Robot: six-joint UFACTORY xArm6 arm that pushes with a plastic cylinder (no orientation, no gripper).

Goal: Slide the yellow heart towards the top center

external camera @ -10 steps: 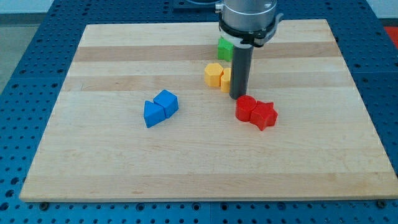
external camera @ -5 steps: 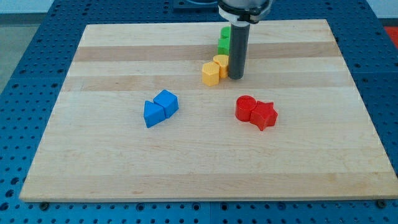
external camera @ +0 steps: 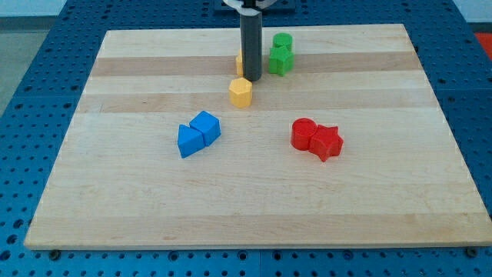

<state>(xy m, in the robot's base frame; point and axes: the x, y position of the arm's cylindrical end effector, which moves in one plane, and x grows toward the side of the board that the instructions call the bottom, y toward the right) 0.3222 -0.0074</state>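
Note:
My tip (external camera: pixel 251 78) stands near the top centre of the wooden board (external camera: pixel 138 200). A yellow block (external camera: pixel 239 61), probably the heart, shows only as a sliver at the rod's left edge; the rod hides most of it. A second yellow block (external camera: pixel 241 91), hexagonal, lies just below and left of the tip. Two green blocks (external camera: pixel 280 55) sit right of the rod, close to it.
A blue cube (external camera: pixel 205 125) and a blue triangular block (external camera: pixel 187 141) touch each other left of centre. A red cylinder (external camera: pixel 304 134) and a red star-like block (external camera: pixel 326 142) touch each other right of centre. A blue pegboard (external camera: pixel 31 69) surrounds the board.
My tip has moved up and left, from beside the red blocks to the top centre. The yellow heart shifted up and left, the hexagonal block only left, and they have come apart. The blue and red blocks have not moved.

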